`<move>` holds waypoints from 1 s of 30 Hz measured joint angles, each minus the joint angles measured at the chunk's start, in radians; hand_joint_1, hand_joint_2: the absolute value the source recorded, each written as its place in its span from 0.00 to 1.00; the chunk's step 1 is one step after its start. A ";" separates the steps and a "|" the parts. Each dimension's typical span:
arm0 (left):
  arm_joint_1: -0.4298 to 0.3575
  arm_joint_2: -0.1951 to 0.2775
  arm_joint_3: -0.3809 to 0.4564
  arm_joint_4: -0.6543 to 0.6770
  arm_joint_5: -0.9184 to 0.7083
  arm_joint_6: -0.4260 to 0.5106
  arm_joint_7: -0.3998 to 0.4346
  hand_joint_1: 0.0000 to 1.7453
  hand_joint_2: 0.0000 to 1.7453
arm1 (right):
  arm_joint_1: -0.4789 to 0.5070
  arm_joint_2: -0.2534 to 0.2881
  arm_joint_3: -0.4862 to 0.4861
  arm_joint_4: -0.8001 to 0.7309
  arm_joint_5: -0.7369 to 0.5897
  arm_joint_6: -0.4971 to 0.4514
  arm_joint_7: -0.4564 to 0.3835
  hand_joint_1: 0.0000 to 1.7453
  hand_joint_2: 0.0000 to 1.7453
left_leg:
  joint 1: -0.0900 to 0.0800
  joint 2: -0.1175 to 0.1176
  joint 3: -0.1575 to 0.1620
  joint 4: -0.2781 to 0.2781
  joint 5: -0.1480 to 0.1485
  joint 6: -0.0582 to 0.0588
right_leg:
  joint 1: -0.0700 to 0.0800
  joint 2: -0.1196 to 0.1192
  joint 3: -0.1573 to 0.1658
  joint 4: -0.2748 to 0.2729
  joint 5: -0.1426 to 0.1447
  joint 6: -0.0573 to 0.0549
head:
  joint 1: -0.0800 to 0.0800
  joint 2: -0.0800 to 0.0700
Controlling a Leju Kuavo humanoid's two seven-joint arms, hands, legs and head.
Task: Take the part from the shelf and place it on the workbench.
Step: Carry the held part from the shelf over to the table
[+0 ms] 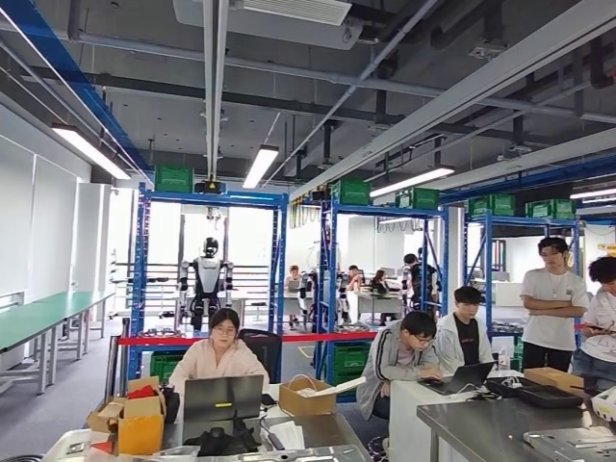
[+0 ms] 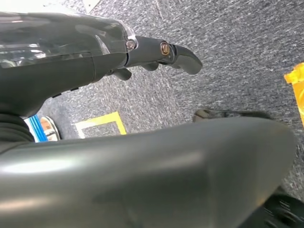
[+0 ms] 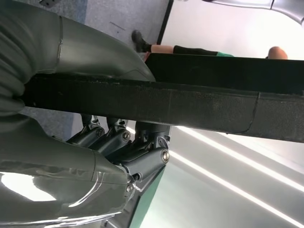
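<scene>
One long flat black part (image 3: 201,102) is held in the right robot hand (image 3: 118,142), thumb on one face and dark fingers (image 3: 143,152) curled under the other. The left robot hand (image 2: 107,61) hangs over grey carpet (image 2: 232,42), holding nothing, its fingers out and apart. Ahead stand three blue shelves (image 1: 211,279) and two steel surfaces (image 1: 494,423).

part (image 3: 201,107) | long flat black bar | in right hand (image 3: 118,152) grip
</scene>
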 joint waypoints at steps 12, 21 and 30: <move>0.006 0.010 0.000 0.000 0.002 0.001 0.011 0.00 1.00 | 0.011 -0.023 -0.007 0.006 -0.002 0.004 -0.021 1.00 1.00 | 0.001 0.003 0.086 -0.211 0.096 0.047 | -0.019 -0.001 -0.074 0.223 -0.126 0.062 | 0.000 0.000; 0.009 0.013 -0.001 0.000 0.002 0.002 0.025 0.00 1.00 | 0.023 -0.036 -0.017 0.005 0.002 0.006 -0.029 1.00 1.00 | -0.002 0.000 0.156 -0.223 0.048 0.032 | 0.003 -0.001 -0.095 0.064 0.011 0.018 | 0.000 0.000; 0.012 0.019 -0.001 0.000 0.002 0.003 0.030 0.00 1.00 | 0.034 -0.037 -0.018 0.002 0.004 0.007 -0.031 1.00 1.00 | -0.004 0.003 0.008 0.027 -0.039 0.005 | -0.007 0.000 -0.027 0.028 -0.004 0.000 | 0.002 0.000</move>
